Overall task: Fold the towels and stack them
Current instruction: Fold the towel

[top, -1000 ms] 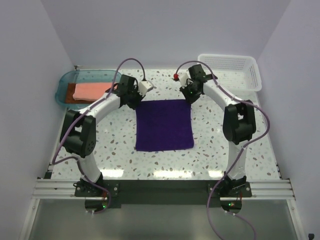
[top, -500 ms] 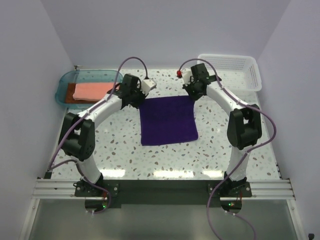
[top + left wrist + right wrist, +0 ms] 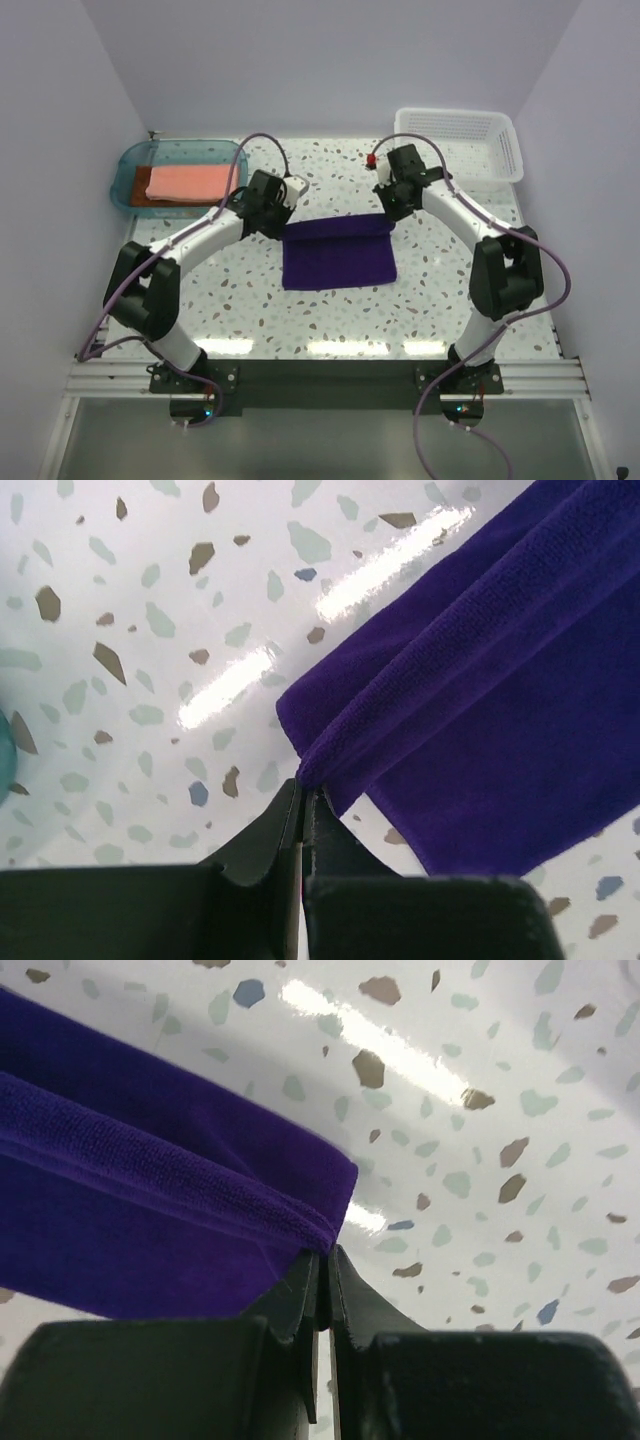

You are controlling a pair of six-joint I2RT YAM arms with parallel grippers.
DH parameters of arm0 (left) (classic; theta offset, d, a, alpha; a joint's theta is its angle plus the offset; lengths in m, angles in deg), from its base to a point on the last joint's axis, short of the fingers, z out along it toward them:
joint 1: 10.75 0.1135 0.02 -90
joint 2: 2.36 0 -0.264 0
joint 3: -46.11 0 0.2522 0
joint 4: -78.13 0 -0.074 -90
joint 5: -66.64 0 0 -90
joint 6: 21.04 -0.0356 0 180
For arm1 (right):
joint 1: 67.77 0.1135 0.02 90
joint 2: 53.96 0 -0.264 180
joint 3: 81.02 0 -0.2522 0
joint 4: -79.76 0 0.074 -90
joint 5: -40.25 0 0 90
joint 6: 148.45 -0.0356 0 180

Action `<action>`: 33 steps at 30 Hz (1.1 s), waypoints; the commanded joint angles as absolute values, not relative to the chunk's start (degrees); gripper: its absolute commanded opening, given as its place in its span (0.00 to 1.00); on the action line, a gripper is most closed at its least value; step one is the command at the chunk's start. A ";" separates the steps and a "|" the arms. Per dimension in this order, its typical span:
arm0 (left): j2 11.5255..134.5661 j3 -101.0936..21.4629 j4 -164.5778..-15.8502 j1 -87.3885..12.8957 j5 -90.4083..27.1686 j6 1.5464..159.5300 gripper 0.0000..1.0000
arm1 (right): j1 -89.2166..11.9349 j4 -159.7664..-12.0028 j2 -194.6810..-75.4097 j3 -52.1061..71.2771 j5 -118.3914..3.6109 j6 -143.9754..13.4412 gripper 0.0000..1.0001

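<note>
So, left gripper (image 3: 302, 792) jaws are pinching tight on the left corner of the deep purple terry-cloth towel (image 3: 480, 700), with cloth bunching into a ridge right at the fingertips. Right gripper (image 3: 322, 1255) jaws are likewise clamping on the towel's right corner. Both held corners are sitting at the towel's far edge, which is doubling over as a raised fold running left to right between the grippers. The rest is lying flat mid-table on the white speckled terrazzo table (image 3: 430, 290). Far left, a salmon pink folded towel (image 3: 188, 181) is resting on a rust brown towel (image 3: 141, 197) inside the teal translucent plastic tray (image 3: 120, 170). Far right, a white mesh basket (image 3: 505, 150) is sitting well apart.
</note>
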State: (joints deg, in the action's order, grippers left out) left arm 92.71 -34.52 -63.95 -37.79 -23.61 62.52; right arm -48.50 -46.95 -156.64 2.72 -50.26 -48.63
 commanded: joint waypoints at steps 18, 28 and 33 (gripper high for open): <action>84.74 -25.21 -61.13 -40.19 -22.22 73.53 0.00 | -45.09 -49.57 -145.72 15.61 -41.58 -50.72 0.00; 83.86 -25.22 -59.02 -40.19 -23.09 76.51 0.00 | -44.65 -49.57 -143.26 17.45 -40.08 -51.42 0.00; 84.91 -23.90 -59.11 -40.19 -25.29 77.22 0.00 | -44.30 -50.79 -143.00 20.53 -42.10 -53.79 0.00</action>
